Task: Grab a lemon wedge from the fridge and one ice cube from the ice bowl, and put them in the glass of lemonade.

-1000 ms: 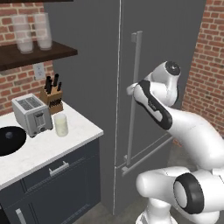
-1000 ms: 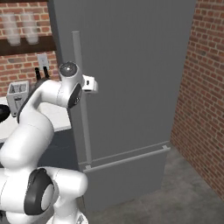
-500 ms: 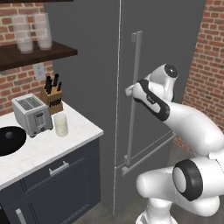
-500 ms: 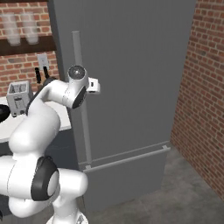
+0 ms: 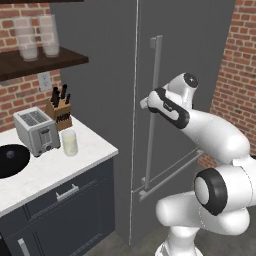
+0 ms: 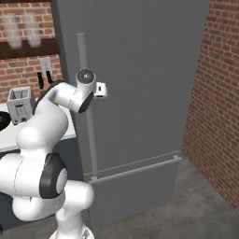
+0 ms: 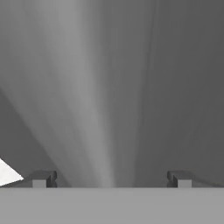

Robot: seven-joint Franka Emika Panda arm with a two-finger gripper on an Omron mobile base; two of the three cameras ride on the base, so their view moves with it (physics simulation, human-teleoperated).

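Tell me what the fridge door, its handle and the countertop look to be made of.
Fridge: dark grey, matte, like painted or brushed metal; flat, with no sharp reflections. Bar handle: paler grey, satin, probably metal; evenly grey along its length. Countertop: white, smooth, maybe stone or laminate; no visible grain, so the rendered look leaves it open.

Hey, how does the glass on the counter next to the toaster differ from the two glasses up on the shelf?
The glass of lemonade is short and filled with pale yellowish-white liquid; the shelf glasses are taller, frosted grey, with no visible drink. It stands alone on the white counter beside the toaster; they stand as a pair on the dark shelf above. All stand upright.
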